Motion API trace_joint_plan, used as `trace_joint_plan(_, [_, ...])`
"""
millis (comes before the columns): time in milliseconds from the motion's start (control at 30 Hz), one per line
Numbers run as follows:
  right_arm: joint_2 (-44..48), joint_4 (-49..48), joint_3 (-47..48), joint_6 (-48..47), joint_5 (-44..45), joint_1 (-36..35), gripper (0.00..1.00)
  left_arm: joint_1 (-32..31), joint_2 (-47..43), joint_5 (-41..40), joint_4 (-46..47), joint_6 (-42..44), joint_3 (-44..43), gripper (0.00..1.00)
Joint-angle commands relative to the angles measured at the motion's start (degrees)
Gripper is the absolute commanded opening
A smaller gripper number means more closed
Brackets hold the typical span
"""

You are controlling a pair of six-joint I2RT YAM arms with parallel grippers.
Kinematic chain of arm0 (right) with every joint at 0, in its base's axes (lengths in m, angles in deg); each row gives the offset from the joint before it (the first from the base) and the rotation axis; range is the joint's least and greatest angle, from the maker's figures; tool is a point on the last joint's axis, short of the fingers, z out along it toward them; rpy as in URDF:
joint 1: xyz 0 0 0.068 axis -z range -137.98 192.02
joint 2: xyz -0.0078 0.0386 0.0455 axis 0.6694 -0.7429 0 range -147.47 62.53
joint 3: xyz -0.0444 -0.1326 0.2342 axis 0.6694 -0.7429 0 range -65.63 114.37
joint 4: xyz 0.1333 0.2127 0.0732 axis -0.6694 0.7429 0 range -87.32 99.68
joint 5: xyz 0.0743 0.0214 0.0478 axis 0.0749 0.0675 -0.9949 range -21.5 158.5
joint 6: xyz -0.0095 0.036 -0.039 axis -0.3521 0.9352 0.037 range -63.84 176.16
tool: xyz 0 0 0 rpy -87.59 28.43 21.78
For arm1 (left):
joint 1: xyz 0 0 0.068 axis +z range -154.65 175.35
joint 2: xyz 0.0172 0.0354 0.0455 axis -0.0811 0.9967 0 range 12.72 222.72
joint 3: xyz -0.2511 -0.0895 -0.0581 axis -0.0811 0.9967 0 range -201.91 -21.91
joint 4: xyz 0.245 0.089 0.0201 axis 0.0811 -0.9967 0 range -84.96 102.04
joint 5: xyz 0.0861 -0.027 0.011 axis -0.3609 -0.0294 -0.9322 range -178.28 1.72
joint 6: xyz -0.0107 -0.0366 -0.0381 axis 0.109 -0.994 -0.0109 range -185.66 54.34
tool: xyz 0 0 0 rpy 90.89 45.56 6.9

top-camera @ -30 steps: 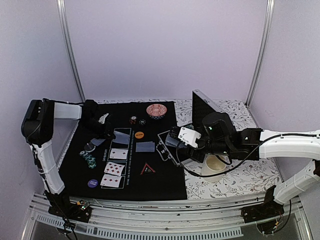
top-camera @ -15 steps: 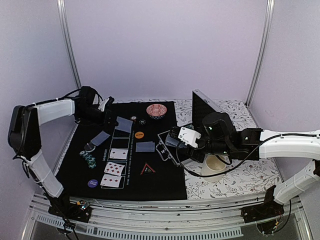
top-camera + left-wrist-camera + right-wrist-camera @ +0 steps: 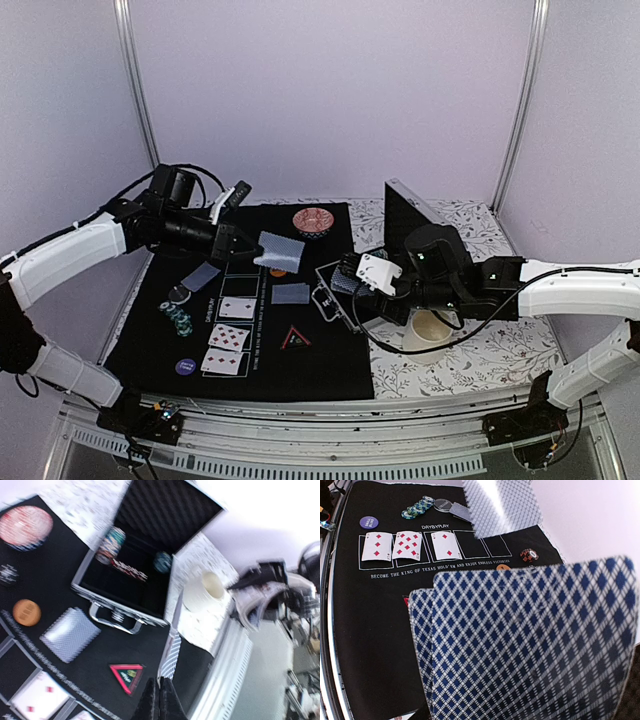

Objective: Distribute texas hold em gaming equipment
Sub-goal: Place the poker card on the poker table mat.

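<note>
Card held above black felt mat [image 3: 320,350]

One grey-blue checked playing card [image 3: 279,250] is clamped by the left gripper [image 3: 243,244], at 12 o'clock of the face-down card [image 3: 291,294]. A blue-diamond-backed card fan [image 3: 530,645] is pinched by the right gripper [image 3: 352,285], at the mat's 3 o'clock

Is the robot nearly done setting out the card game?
Maybe halfway. Done: three face-up cards lie on the mat; chips and the red triangle are out. In hand: the left gripper holds one card aloft, the right gripper a stack. Left: two card boxes are empty.
</note>
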State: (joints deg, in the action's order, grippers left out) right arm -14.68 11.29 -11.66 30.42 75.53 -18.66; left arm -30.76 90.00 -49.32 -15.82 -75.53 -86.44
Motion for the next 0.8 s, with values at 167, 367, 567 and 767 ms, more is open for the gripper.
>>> trace_joint_plan(167, [0.1, -0.8, 0.0, 0.3, 0.3, -0.1, 0.41, -14.1, 4.4, 0.9, 7.4, -9.5, 11.0, 0.0])
trace_joint_plan(367, [0.3, -0.5, 0.0, 0.8, 0.4, -0.1, 0.41, -18.6, 12.7, 1.9, 11.7, -11.0, 13.3, 0.0])
trace_joint_plan(567, [0.6, 0.0, -0.3, 0.9, 0.6, -0.1, 0.41, -17.8, 16.6, -3.4, 8.7, -8.9, 11.0, 0.0])
trace_joint_plan(767, [1.0, -0.2, -0.7, 1.0, 1.0, -0.1, 0.41, -13.2, 18.1, -3.1, 7.2, -6.8, 12.1, 0.0])
